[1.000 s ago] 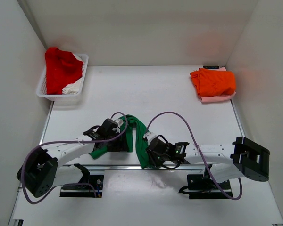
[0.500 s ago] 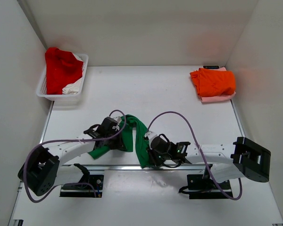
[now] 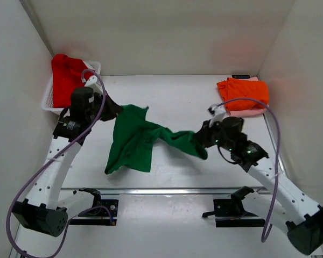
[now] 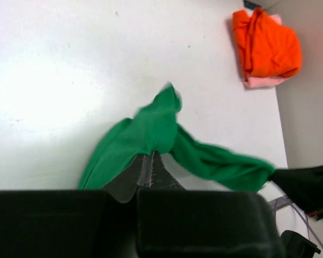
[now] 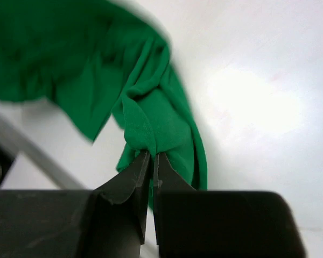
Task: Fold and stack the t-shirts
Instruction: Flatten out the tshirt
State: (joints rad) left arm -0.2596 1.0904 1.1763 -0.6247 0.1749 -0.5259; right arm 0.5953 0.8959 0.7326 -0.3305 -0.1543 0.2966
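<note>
- At the far left of the table we are looking at a white lattice basket, with a red t-shirt heaping up in it above the rim.
- Just to the right of it, the left gripper is pinching one edge of the green t-shirt. In the left wrist view we are seeing its fingertips pressing together, with cloth bunching out from between them.
- The green t-shirt is hanging between the two arms over the middle of the table. Its broad left part is drooping down in a flap and its right part is twisting into a narrow rope.
- We are not able to tell whether the lowest flap is touching the table.
- At the right end of that rope, the right gripper is clamping a gathered fold of the same cloth. In the right wrist view we are seeing its two fingers nearly meeting, with fabric wadding up just past the tips.
- In the far right corner, well apart from the green t-shirt, an orange t-shirt is lying folded on top of a pale pink t-shirt, whose edge is peeking out along the near side.
</note>
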